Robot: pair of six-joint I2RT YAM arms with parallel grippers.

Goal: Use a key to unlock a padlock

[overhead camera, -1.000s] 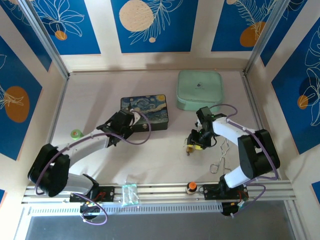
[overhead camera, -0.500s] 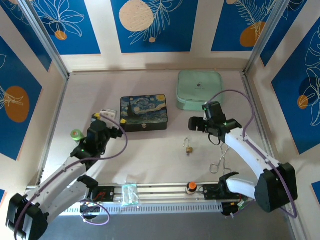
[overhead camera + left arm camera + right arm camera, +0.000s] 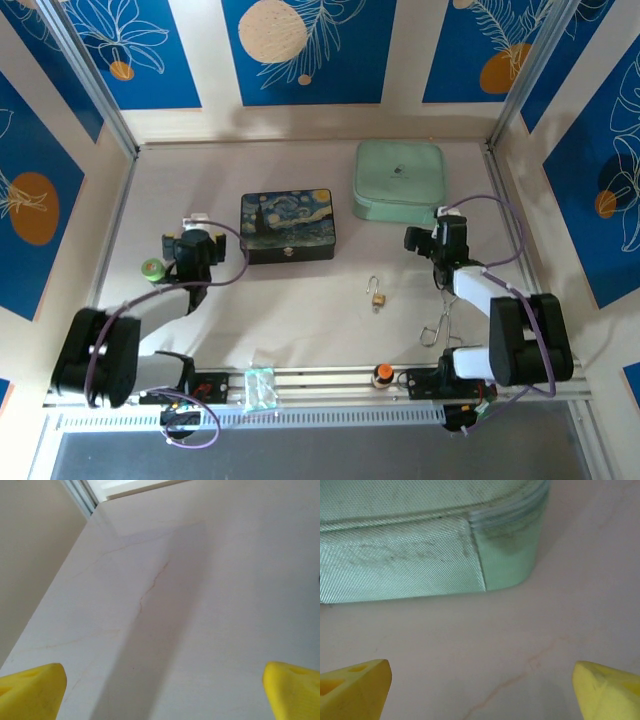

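The small brass padlock [image 3: 377, 297] lies alone on the table's middle right with its thin shackle pointing away from the arms. I cannot make out the key apart from it. My left gripper [image 3: 193, 222] hovers left of the painted box, far from the lock; in the left wrist view its yellow fingertips [image 3: 31, 694] stand wide apart, so the gripper [image 3: 162, 695] is open over bare table. My right gripper [image 3: 441, 218] sits up and right of the padlock, facing the green case. It [image 3: 481, 690] is open too, fingertips [image 3: 353, 689] spread with nothing between them.
A starry-night painted box [image 3: 288, 226] stands at the centre. A mint-green case [image 3: 397, 180] [image 3: 420, 540] lies at the back right. A pair of silver forceps lies near the right arm, and a green roll [image 3: 152, 268] by the left arm. Panel walls enclose the table.
The right gripper opened and let the padlock go, then drew back to the right toward the green case. The left gripper opened, left the painted box and pulled back to the left.
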